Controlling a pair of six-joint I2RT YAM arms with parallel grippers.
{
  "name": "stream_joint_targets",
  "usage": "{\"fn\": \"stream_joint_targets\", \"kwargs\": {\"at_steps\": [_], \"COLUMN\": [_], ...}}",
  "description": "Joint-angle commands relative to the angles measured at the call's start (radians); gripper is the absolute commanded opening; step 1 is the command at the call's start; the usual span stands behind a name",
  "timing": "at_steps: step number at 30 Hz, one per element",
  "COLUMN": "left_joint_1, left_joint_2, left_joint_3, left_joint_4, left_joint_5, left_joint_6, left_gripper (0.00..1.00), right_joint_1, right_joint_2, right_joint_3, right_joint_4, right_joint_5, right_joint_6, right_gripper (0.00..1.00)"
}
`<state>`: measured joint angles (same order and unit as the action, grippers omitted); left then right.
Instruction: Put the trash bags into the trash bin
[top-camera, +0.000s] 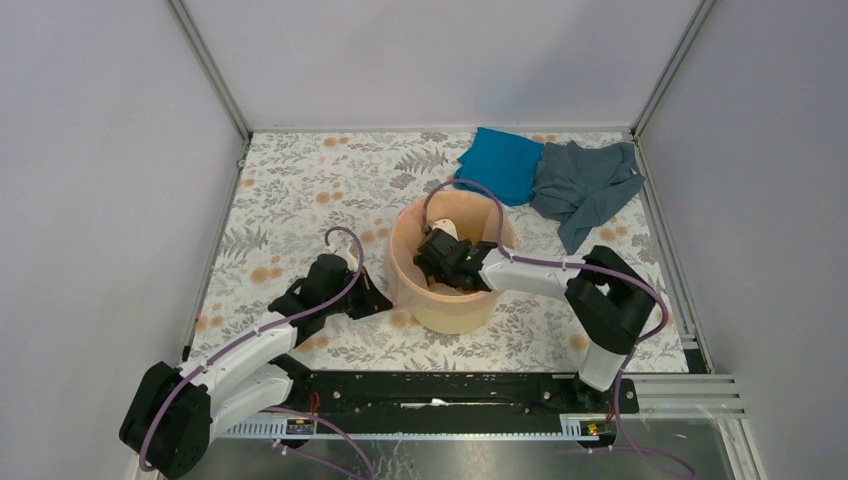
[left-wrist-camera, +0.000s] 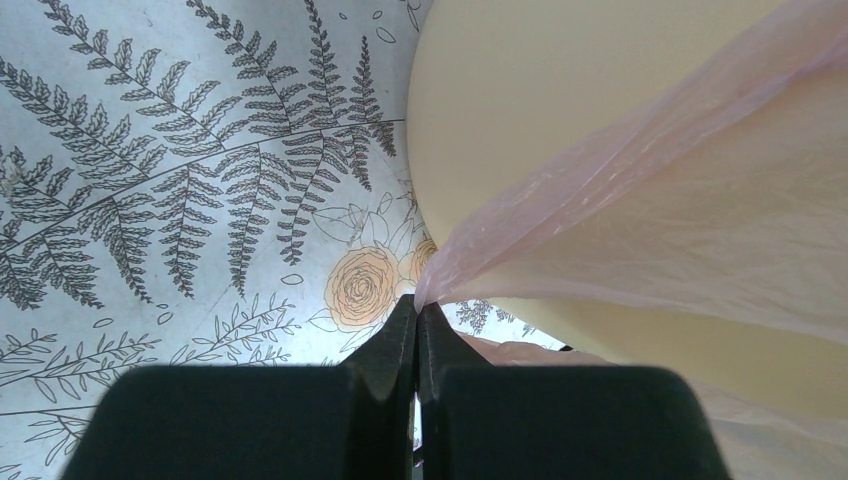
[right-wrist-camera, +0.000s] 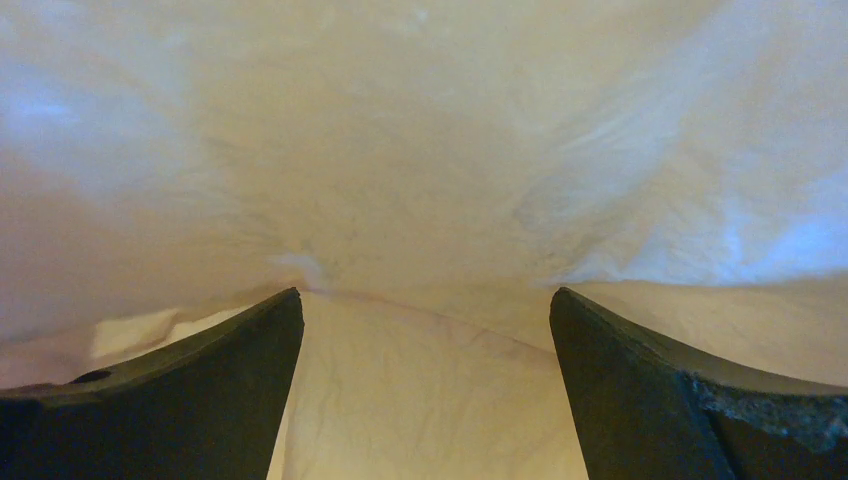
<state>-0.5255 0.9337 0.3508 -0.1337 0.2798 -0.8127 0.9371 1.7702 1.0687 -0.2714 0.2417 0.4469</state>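
Left wrist: we log one wrinkly pink bag (left-wrist-camera: 640, 210) clamped in left gripper (left-wrist-camera: 417, 312), one bin (left-wrist-camera: 520, 90); right gripper (right-wrist-camera: 425, 295) gaping; one blue cloth (top-camera: 500, 162), one grey cloth (top-camera: 585, 185), 1 o'clock.

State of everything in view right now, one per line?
trash bin: upright.
trash bag: partly inside bin, one end stretched outside.
left gripper: shut on trash bag, outside bin.
right gripper: open, inside bin.
blue cloth: lying at far side.
grey cloth: crumpled, touching blue cloth.

surface: floral-print table (top-camera: 300, 180) | centre: trash bin (top-camera: 446, 306) upright | far right — blue cloth (top-camera: 500, 162) touching grey-blue cloth (top-camera: 585, 185)
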Motion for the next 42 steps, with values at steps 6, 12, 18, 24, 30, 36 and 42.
{"fn": "stream_joint_targets", "kwargs": {"at_steps": [6,12,18,24,30,36,42], "left_joint_1": [-0.004,-0.004,-0.004,-0.004,-0.004,-0.004,-0.004], "left_joint_2": [-0.004,-0.009,-0.017,-0.028,-0.027,-0.037,-0.137], "left_joint_3": [0.022,0.022,0.023,0.028,0.034,0.053,0.09], "left_joint_4": [0.011,0.006,0.001,-0.015,-0.02,-0.067,-0.163], "left_joint_5": [-0.01,-0.004,-0.002,-0.012,-0.02,-0.052,-0.123], "left_joint_6": [0.011,0.01,0.004,0.012,0.014,0.014,-0.008], "left_gripper": [0.0,0.04,0.09,0.16,0.22,0.41,0.59], "right_joint_1": [0.002,0.001,0.001,0.001,0.002,0.001,0.001], "right_joint_2": [-0.192,-0.201,-0.259,-0.373,-0.561,-0.718,-0.876], "right_joint_3": [0.09,0.201,0.293,0.391,0.405,0.36,0.232], "right_joint_4": [-0.144,-0.218,-0.249,-0.333,-0.431,-0.556,-0.566], "right_joint_5": [0.042,0.067,0.096,0.115,0.213,0.33,0.407], "right_joint_6": [0.036,0.025,-0.016,-0.073,-0.121,-0.105,-0.096], "right_gripper": [1.0,1.0,1.0,1.0,1.0,1.0,1.0]}}
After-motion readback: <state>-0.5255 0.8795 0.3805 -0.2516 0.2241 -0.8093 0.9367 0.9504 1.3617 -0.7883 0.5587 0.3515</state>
